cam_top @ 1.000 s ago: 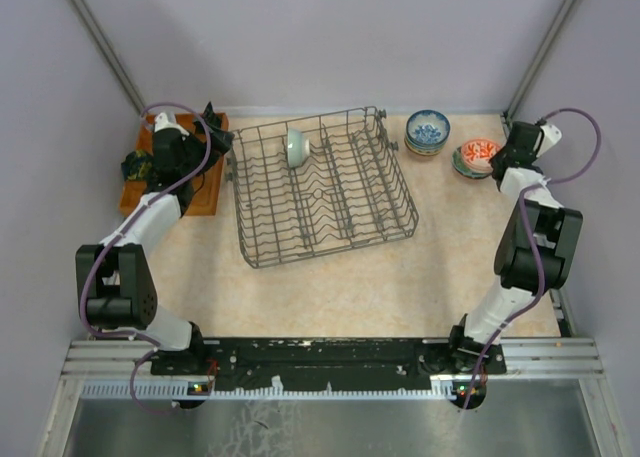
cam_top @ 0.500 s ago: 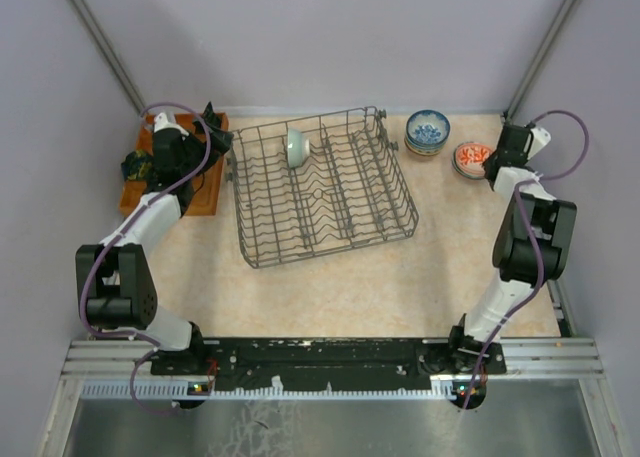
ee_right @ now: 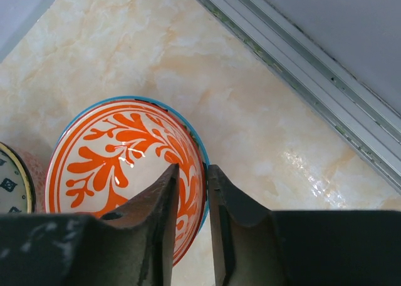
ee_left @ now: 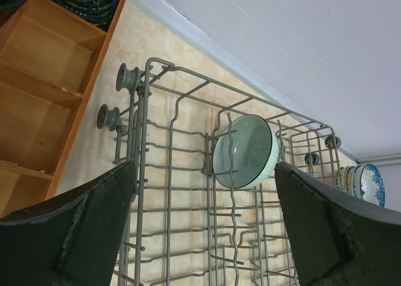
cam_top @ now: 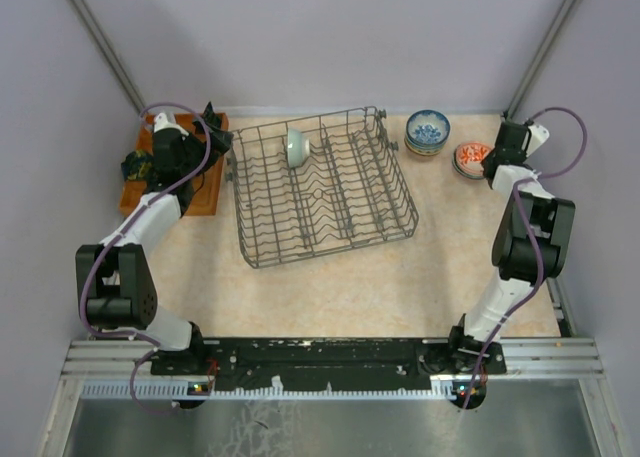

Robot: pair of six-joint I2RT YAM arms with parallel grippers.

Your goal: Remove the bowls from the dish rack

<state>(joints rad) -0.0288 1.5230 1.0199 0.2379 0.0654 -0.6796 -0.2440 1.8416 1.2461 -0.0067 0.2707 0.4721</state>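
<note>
The right end effector [ee_right: 193, 170] is at the upper right of the tabletop [cam_top: 400, 277], its fingers slightly parted astride the rim of a red-and-white bowl [ee_right: 119, 154] beside a blue-and-white bowl [cam_top: 428, 129]. The left end effector [ee_left: 203, 192] is spread wide at the dish rack [ee_left: 145, 111], where one pale green bowl [ee_left: 245, 151] stands on edge.

Nothing legible is found — no text, label, brand or number; only painted patterns are carried by the bowls [ee_right: 119, 161].
</note>
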